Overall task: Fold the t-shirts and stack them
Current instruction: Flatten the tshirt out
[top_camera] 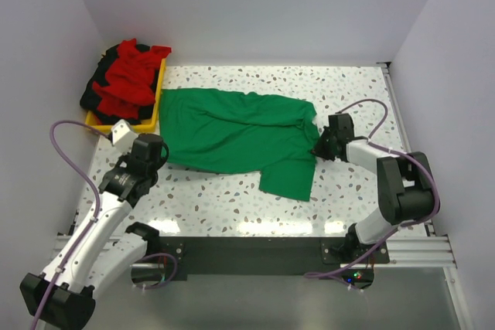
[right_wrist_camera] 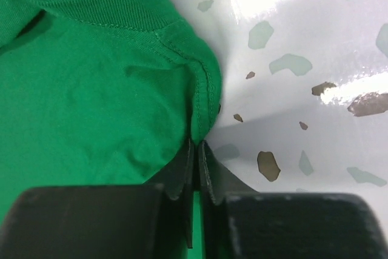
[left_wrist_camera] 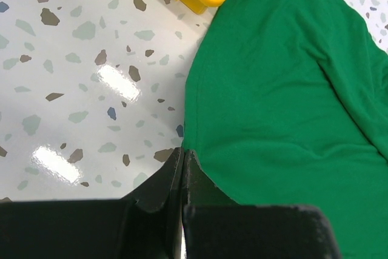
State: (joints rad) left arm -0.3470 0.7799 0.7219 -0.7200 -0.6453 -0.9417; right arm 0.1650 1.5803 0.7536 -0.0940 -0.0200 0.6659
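Grasp stage of the first fold. Nearest the arm bases, a strip of white speckled stone-patterned table (top_camera: 232,206) shows uncovered in front of the garment.

Left gripper (left_wrist_camera: 183,153): jaws fully closed, tips at the left-hand edge of the bright green t-shirt of soft cloth (top_camera: 232,133). Whether any cloth sits between them cannot be told.

Right gripper (right_wrist_camera: 195,145): jaws closed on the green t-shirt, with the stitched seam below the ribbed collar (right_wrist_camera: 103,7) gathered into the tips.

The green t-shirt lies spread across the middle of the table, lengthwise between the two grippers. One flap (top_camera: 288,175), probably a sleeve, reaches toward the near edge.

Judged step: both ends are being taken up, and no fold is made yet. The next move likely calls for a sure pinch at the left end. Both ends would then be lifted together and one edge carried over the body without dragging the flap askew.

Room: open surface lies on the near side, along the far side, and to the right of the right gripper.

In the far left corner, a shallow yellow plastic tray (top_camera: 158,96) sits against the shirt's corner. It holds a crumpled red t-shirt (top_camera: 128,79) over a black t-shirt (top_camera: 94,96). White enclosure walls (top_camera: 271,13) bound three sides.
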